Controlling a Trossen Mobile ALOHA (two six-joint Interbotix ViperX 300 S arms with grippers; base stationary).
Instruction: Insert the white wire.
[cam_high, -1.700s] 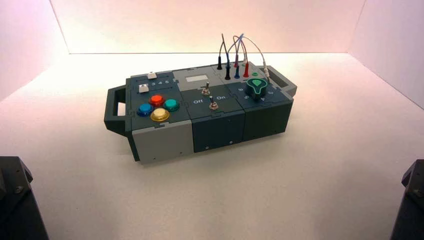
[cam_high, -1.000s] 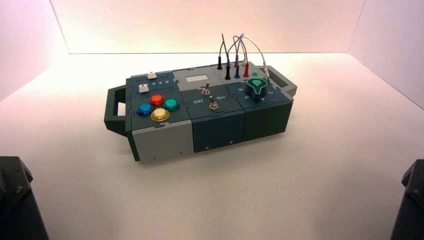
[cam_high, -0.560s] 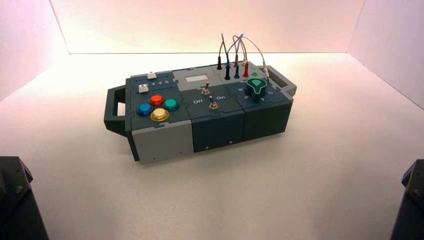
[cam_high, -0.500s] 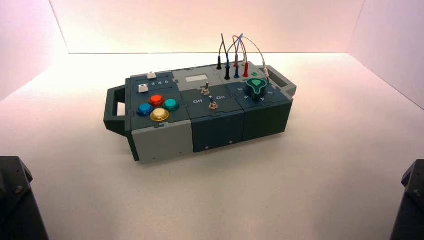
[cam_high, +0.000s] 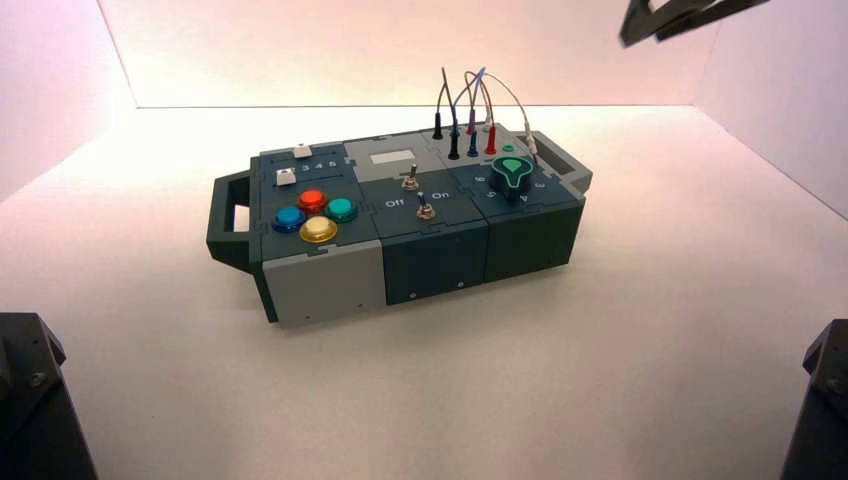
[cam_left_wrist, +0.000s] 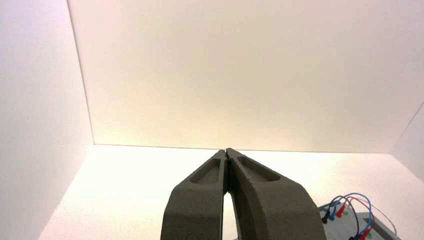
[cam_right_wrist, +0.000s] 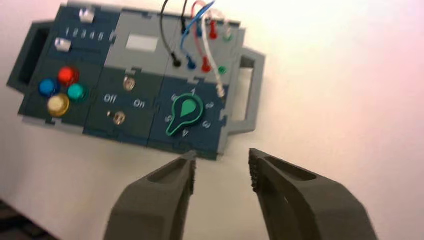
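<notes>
The left gripper (cam_left_wrist: 226, 151) is parked, its tapered dark jaws pressed together. Farther on, the right gripper (cam_high: 642, 38) hangs above and right of the angular box (cam_high: 420, 215), jaws apart; the thin, pliant white wire (cam_high: 518, 100) arches up, its slim plug (cam_high: 532, 147) loose near the green knob (cam_high: 512, 176).

The white wire (cam_right_wrist: 210, 55) is arching as a thin, pale flexible lead above the box's right rear part. One end is reaching the rear row of sockets; the other, a slim white plug (cam_right_wrist: 220, 90) with a metal tip, is hanging loose near the box's right edge, pointing downward beside the green knob.
</notes>
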